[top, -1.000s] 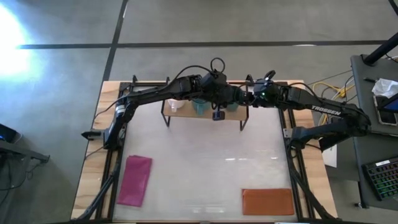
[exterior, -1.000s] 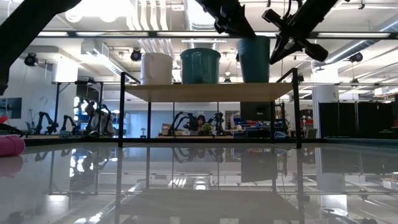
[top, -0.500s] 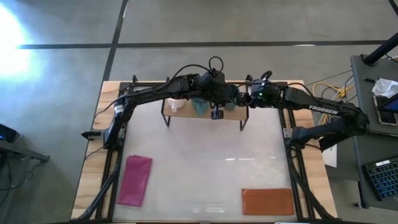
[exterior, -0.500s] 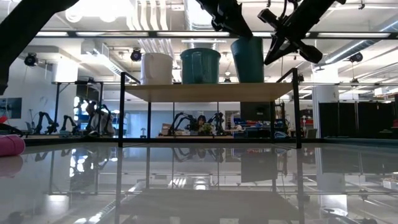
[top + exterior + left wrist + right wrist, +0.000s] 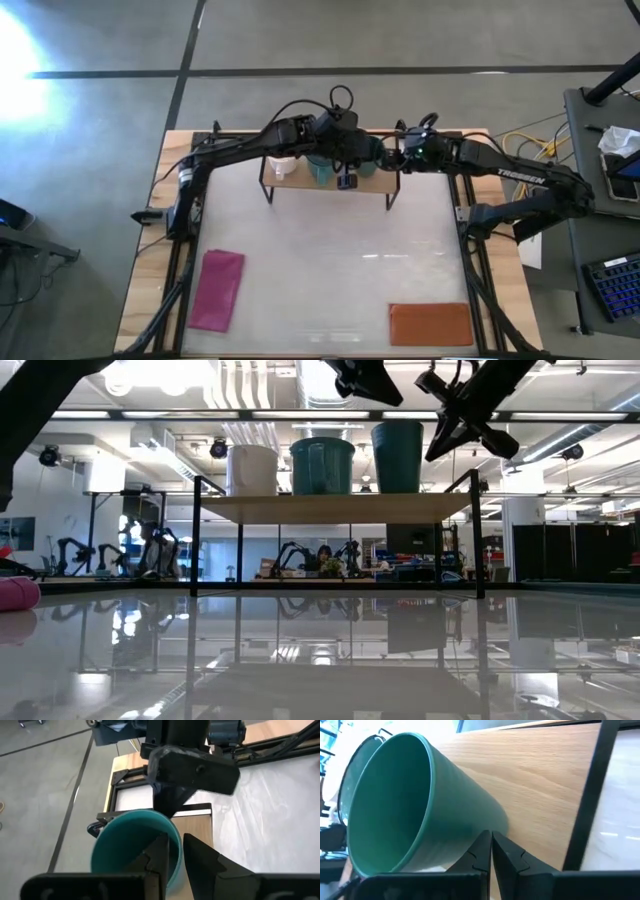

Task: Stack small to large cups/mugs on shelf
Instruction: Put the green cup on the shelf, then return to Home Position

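Three cups stand upright in a row on the light-wood shelf [image 5: 330, 508] at the table's far side: the white mug [image 5: 252, 470], the teal mug [image 5: 322, 465] and the dark green cup [image 5: 397, 457] at the right end. My left gripper [image 5: 175, 842] hovers just above the dark green cup's rim [image 5: 150, 815]. It is open by a narrow gap and touches nothing. My right gripper [image 5: 491, 842] is shut and comes in from the right, low beside that cup [image 5: 420, 805]. In the high view both grippers meet over the shelf [image 5: 300, 185]. My right gripper has its shut fingertips [image 5: 482, 845] against the dark green cup's outer wall, low near the base [image 5: 490, 822]. It slants down from the table's right side. The cup stands upright with its base on the shelf board [image 5: 540, 775].
A pink cloth [image 5: 218, 290] lies near the table's near left corner and a brown-orange mat [image 5: 430, 323] near the near right corner. A thin black shelf leg [image 5: 590, 790] stands close beside my right gripper. People and other robots show in the room beyond.
The dark green cup leaned with its rim toward the left. It now stands upright, a little farther left on the shelf. My left gripper has risen off the cup's rim. My right gripper has shifted slightly left along with the cup.
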Robot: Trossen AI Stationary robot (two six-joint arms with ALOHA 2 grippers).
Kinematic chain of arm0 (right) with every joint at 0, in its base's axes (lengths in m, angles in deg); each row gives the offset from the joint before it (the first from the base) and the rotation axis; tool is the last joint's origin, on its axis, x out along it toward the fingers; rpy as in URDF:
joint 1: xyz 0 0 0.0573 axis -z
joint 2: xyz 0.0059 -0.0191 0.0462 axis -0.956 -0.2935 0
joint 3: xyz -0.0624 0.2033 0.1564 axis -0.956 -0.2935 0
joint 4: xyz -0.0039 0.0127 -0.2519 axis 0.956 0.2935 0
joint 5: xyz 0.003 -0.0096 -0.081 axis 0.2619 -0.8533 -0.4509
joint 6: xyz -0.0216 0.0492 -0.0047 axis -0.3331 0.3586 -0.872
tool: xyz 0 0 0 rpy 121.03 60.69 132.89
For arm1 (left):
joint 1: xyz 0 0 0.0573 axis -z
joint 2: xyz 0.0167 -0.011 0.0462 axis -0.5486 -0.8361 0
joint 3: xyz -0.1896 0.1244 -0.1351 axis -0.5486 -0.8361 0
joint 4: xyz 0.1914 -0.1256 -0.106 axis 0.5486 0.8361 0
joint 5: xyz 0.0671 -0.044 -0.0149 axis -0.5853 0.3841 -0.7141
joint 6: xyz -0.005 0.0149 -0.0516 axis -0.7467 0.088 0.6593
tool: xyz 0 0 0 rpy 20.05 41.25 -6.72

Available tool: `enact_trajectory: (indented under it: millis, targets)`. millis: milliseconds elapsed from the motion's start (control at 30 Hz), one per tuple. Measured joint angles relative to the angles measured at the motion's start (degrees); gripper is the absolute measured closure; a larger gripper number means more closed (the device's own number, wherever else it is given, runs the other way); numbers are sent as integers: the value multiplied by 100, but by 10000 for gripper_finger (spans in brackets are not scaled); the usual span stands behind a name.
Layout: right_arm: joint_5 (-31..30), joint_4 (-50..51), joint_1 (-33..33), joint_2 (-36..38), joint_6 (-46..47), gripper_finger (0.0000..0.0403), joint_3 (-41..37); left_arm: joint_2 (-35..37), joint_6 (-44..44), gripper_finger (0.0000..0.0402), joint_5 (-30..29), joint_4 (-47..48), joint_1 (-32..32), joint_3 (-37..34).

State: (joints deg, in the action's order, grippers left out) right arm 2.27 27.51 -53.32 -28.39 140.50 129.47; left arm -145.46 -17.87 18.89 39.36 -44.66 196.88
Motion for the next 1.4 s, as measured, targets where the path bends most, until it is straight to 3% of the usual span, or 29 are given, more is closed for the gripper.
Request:
enact_trajectory:
  millis: [200, 500, 700, 867, 967, 1100, 1267, 1400]
  targets:
    - [-50, 570, 0, 124, -559, 394, 305, 232, 375, 358, 16, 37, 100, -4]
    - [-179, 717, -475, 640, -2848, 394, 1442, 983, 1739, 358, 68, -285, 718, -40]
    - [-123, 1173, -674, 934, -2038, 394, 2299, 1325, 2386, 358, 68, -355, 1233, -47]
    - [1375, 748, -1369, 1250, -2993, 394, 2528, 1532, 2435, 358, 133, -113, 1696, -135]
    - [1792, 281, -2125, 1368, -3257, 394, 2371, 1671, 2668, 358, 152, -121, 1955, -253]
    - [1354, -266, -3342, 1422, -3164, 394, 1759, 2002, 2747, 358, -160, -475, 2389, -853]
    - [659, -2029, -4646, 1410, -2992, 394, 281, 2520, 3109, 358, -549, -2148, 2824, -2614]
    - [116, -2842, -5049, 1990, -2810, 394, -707, 3217, 3192, 358, -556, -3732, 2926, -4134]
